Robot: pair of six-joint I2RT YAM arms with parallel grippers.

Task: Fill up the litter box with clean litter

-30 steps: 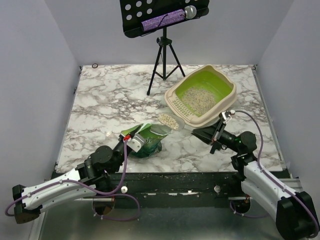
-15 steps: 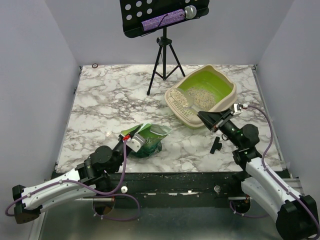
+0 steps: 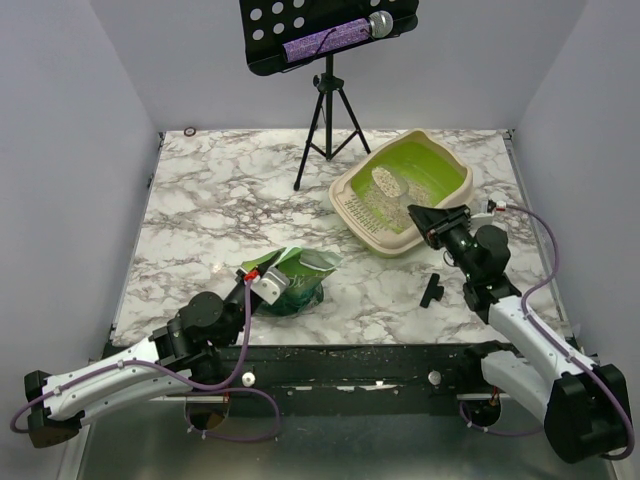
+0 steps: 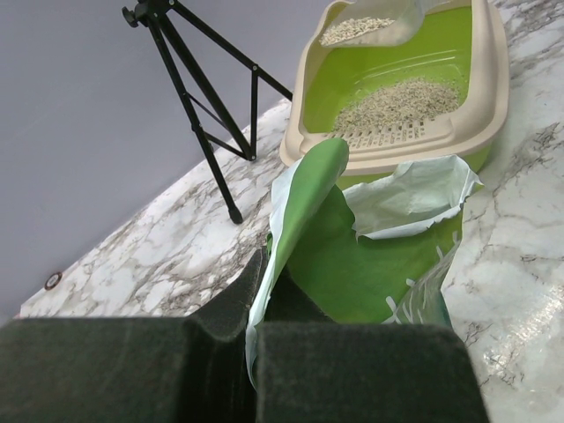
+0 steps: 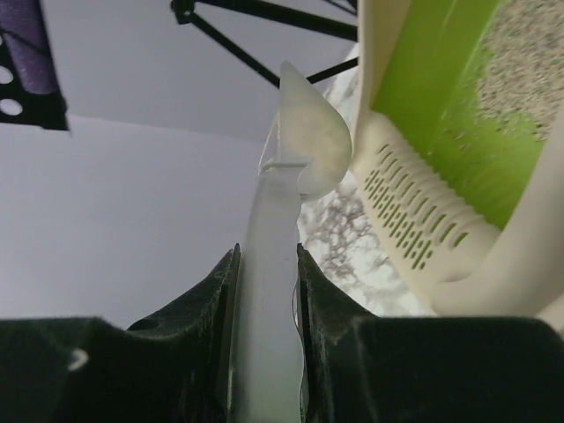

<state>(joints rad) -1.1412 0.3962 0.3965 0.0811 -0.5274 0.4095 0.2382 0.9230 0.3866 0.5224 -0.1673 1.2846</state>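
A robot test cell in a lab was indicated: a marble-patterned bench (image 3: pixel 230 210) was enclosed by plain grey walls (image 3: pixel 70 150), two arms were bolted to an aluminium frame (image 3: pixel 350 355), and a tripod stand (image 3: pixel 325 120) was placed at the back.

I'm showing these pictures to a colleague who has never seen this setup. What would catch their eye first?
Probably the lime-green litter box at the right rear of the marble table, with the right gripper holding a translucent scoop heaped with clean litter above it. Next, the glossy green bag near the front edge, its rim pinched by the left gripper. A black tripod stand rises at the back.
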